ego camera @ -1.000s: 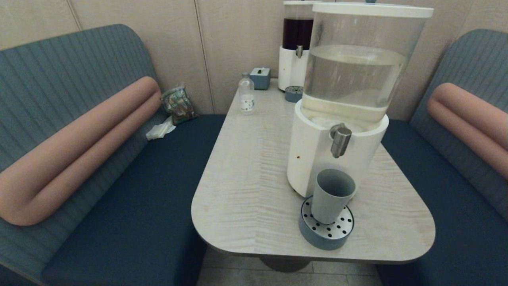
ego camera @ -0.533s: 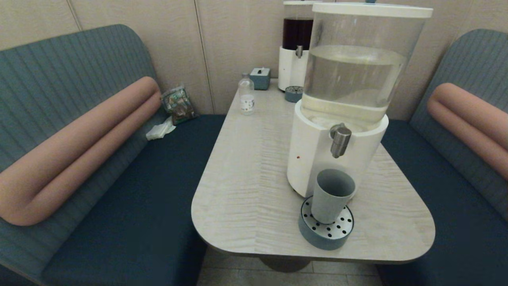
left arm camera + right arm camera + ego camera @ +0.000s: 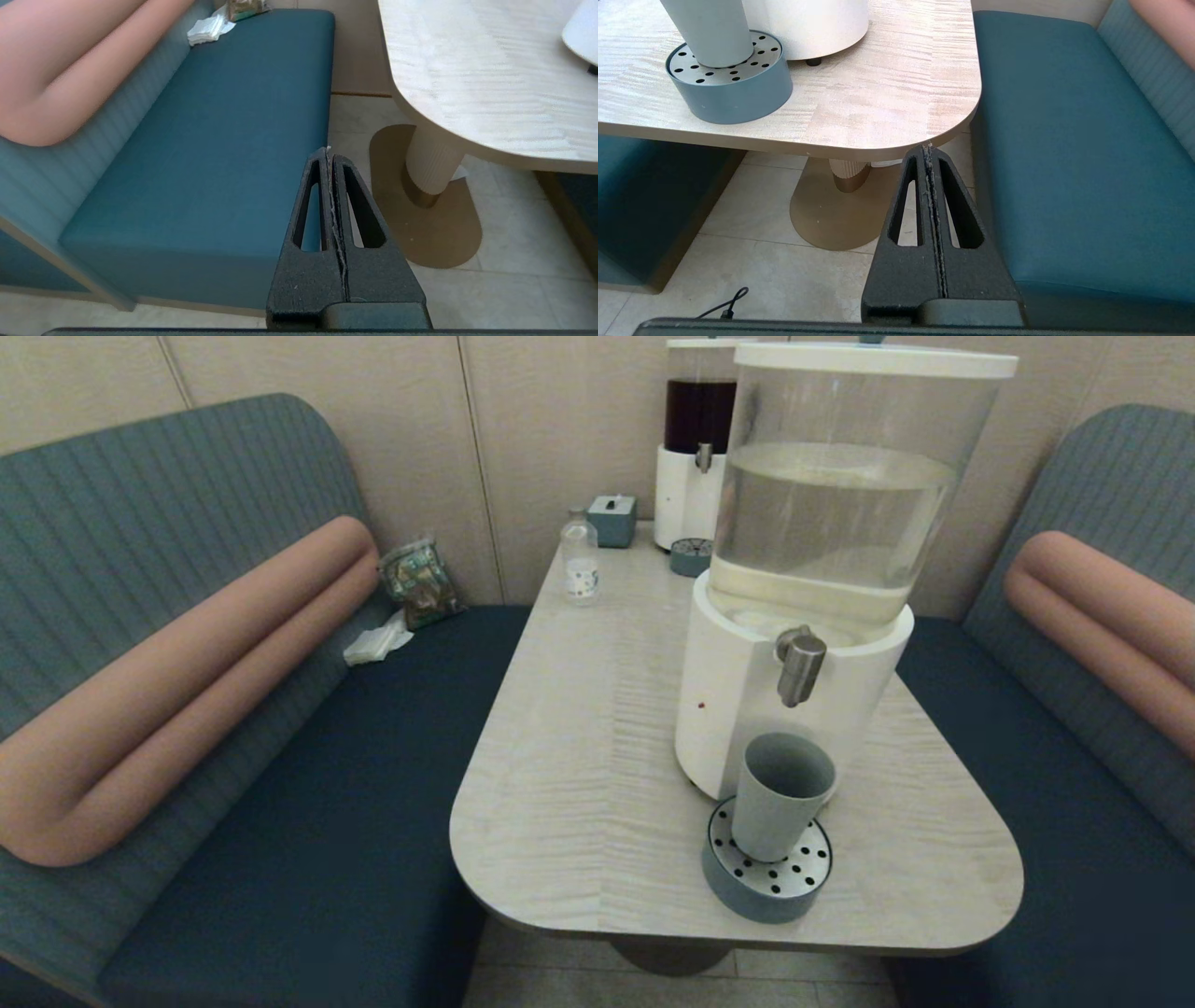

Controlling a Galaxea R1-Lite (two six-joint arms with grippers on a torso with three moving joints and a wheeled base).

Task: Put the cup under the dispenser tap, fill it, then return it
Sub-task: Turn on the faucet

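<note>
The grey-blue cup (image 3: 780, 794) stands upright on the round perforated drip tray (image 3: 767, 877), directly below the dispenser tap (image 3: 800, 665) of the big white-based dispenser (image 3: 738, 709) with clear liquid. In the right wrist view the cup (image 3: 710, 29) and tray (image 3: 731, 86) sit near the table's front edge. My right gripper (image 3: 928, 150) hangs shut and empty below the table's front right corner. My left gripper (image 3: 327, 153) is shut and empty, low between the left bench and the table pedestal. Neither arm shows in the head view.
A second dispenser with dark-red liquid (image 3: 695, 448), a small clear bottle (image 3: 580, 560) and a small blue-grey box (image 3: 611, 518) stand at the table's far end. Blue benches (image 3: 308, 803) flank the table (image 3: 579, 775). A snack bag (image 3: 418, 581) and tissue (image 3: 378, 641) lie on the left bench.
</note>
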